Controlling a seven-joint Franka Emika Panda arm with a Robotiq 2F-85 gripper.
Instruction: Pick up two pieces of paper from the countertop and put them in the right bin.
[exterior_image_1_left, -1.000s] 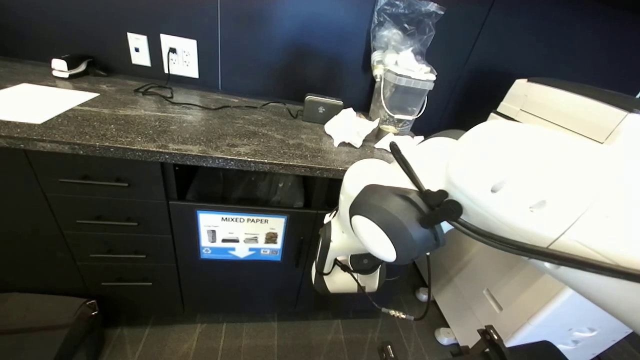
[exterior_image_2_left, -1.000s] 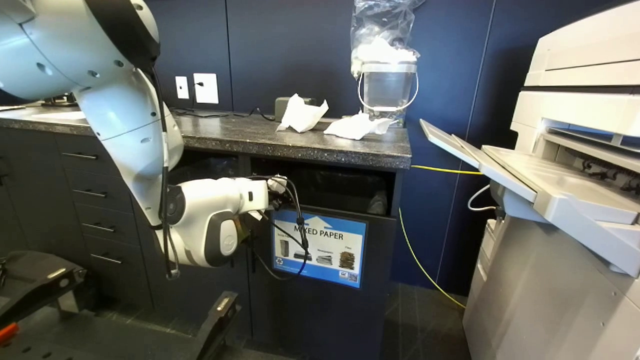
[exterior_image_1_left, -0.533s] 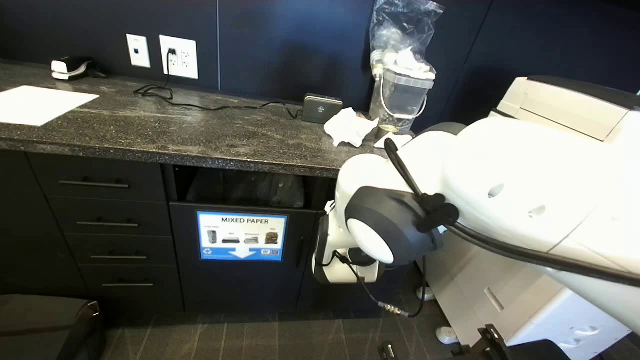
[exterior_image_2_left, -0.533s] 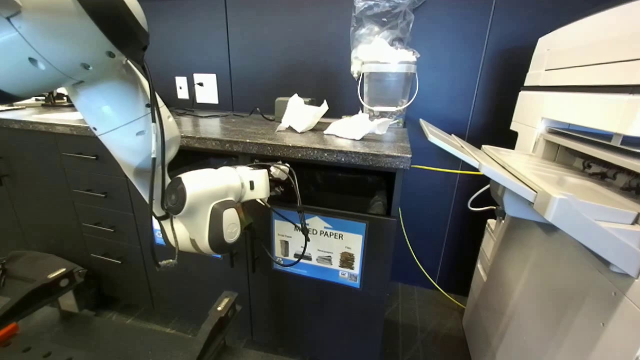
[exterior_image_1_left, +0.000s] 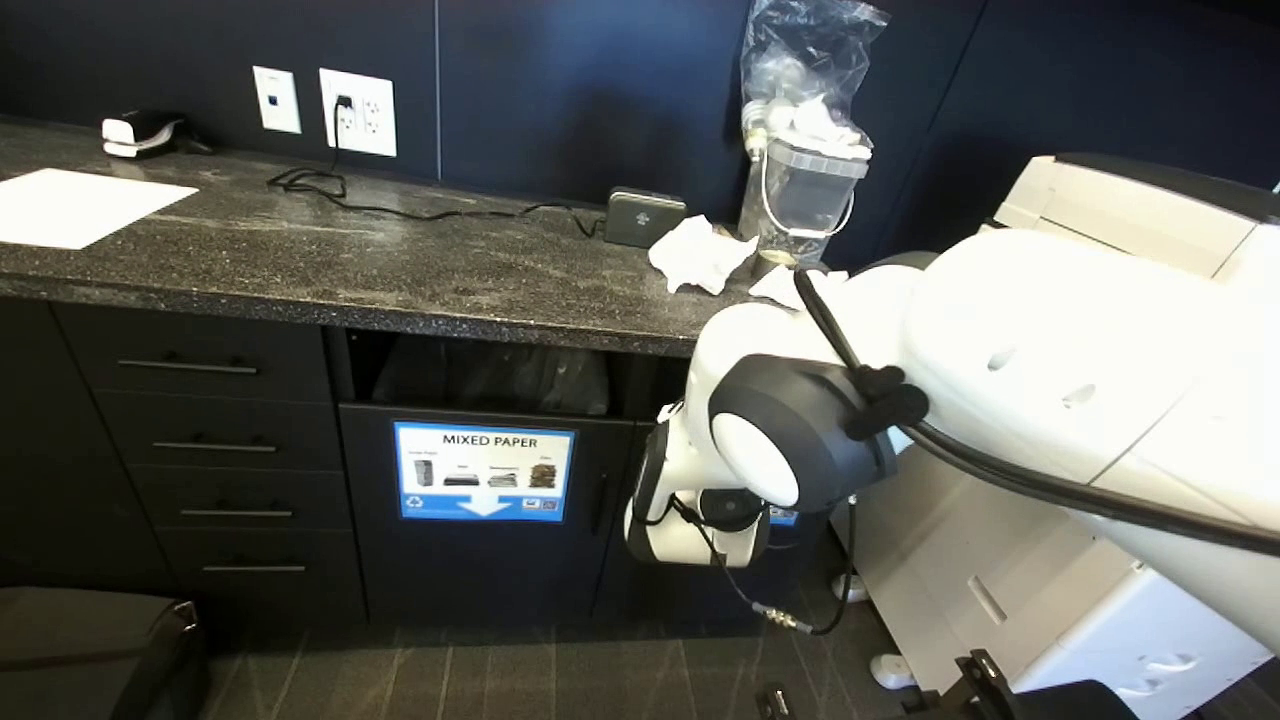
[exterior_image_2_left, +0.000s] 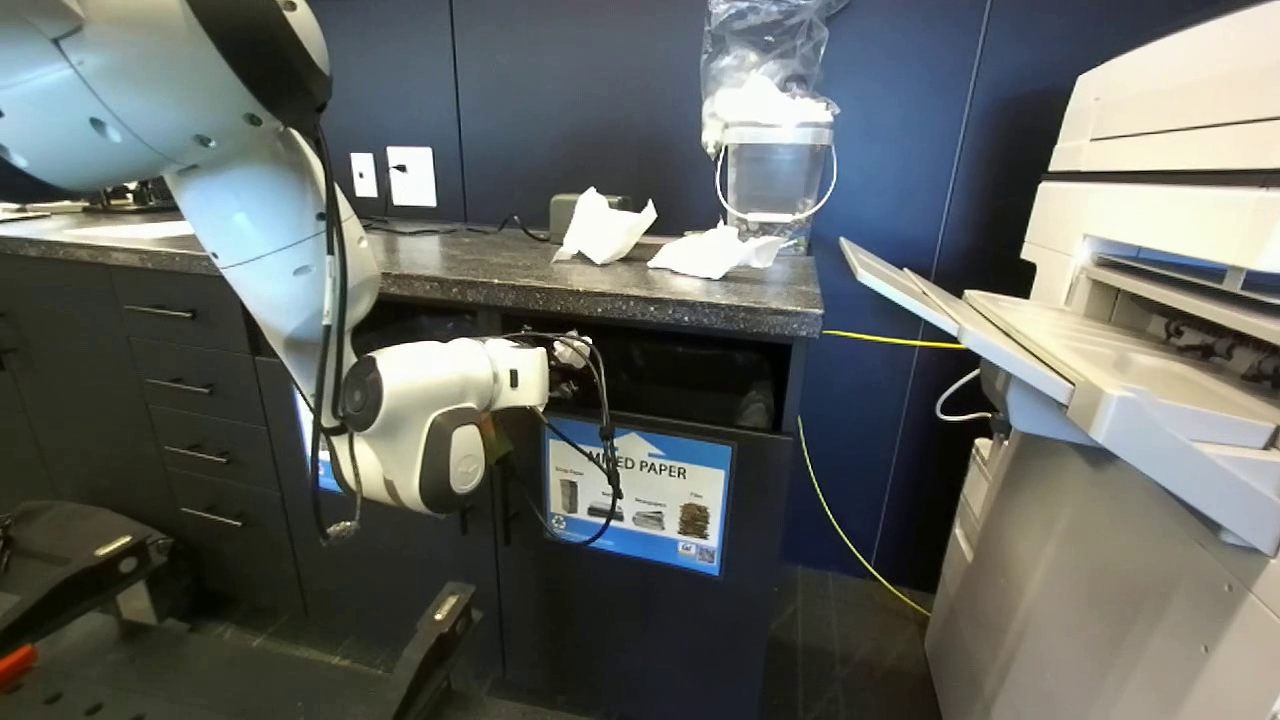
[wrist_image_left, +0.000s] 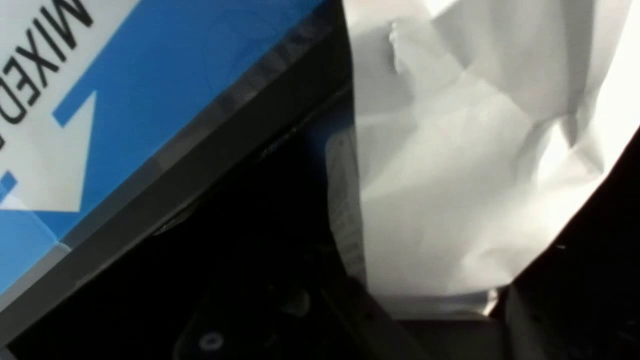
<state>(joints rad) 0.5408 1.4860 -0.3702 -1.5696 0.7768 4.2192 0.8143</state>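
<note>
My gripper (exterior_image_2_left: 568, 372) is at the left end of the slot of the right bin (exterior_image_2_left: 640, 620), just above its blue label. In the wrist view a large rumpled white piece of paper (wrist_image_left: 450, 180) lies between the fingers of my gripper (wrist_image_left: 440, 307) and covers the fingertips. The paper hangs over the slot edge and looks held. In the exterior views this paper does not show clearly. Two more rumpled papers lie on the dark countertop (exterior_image_2_left: 480, 262): one standing up (exterior_image_2_left: 602, 232), one flatter (exterior_image_2_left: 708, 252). Both also show in an exterior view, standing (exterior_image_1_left: 697, 255) and flatter, partly behind the arm (exterior_image_1_left: 800, 285).
A clear bucket with bagged items (exterior_image_2_left: 778, 170) stands behind the papers. A dark box (exterior_image_1_left: 643, 217), a flat white sheet (exterior_image_1_left: 85, 205) and a stapler (exterior_image_1_left: 140, 132) are on the countertop. The left bin (exterior_image_1_left: 480, 570) is beside the right bin. A printer (exterior_image_2_left: 1130, 480) stands at right.
In an exterior view my gripper has moved slightly up and right along the slot, with small shifts of the arm. The papers on the countertop have not moved.
</note>
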